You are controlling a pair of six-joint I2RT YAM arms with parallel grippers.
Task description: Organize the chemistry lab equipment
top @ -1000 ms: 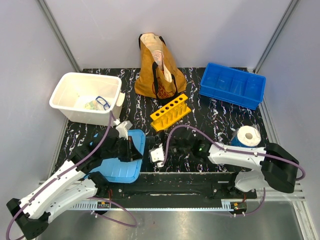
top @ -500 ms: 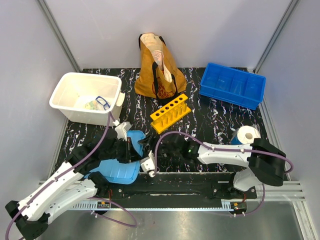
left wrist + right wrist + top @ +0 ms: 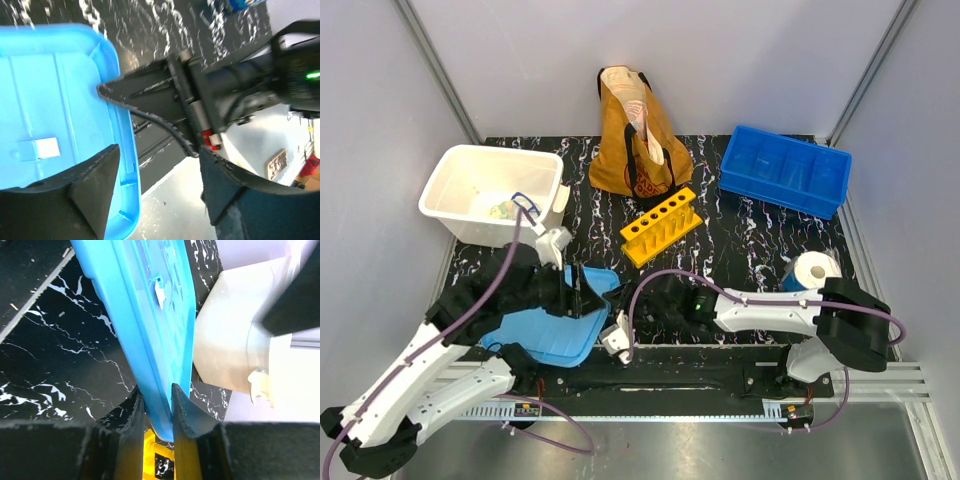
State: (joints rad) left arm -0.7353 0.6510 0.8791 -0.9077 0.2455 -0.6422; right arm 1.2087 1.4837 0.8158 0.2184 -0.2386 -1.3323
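Observation:
A light blue plastic lid (image 3: 542, 334) lies at the near left of the table, its right edge raised. My right gripper (image 3: 608, 303) reaches in from the right and, in the right wrist view, that gripper (image 3: 156, 392) is shut on the lid's rim (image 3: 145, 305). My left gripper (image 3: 582, 288) hovers over the same corner. Seen from the left wrist, the left gripper (image 3: 159, 157) stands open, with the lid (image 3: 50, 100) beside one finger and nothing between them. The yellow test-tube rack (image 3: 660, 225) stands mid-table with its holes empty, and shows beyond the right fingers (image 3: 152, 455).
A white bin (image 3: 465, 165) holding small items sits at the back left, close to the lid (image 3: 225, 340). A mustard tote bag (image 3: 635, 130) stands at the back centre. A blue compartment tray (image 3: 785, 168) lies at the back right, and a white roll (image 3: 815, 270) sits near the right arm.
My left gripper has opened, let go of the lid and risen. My right gripper has moved in leftward and closed on the lid's edge.

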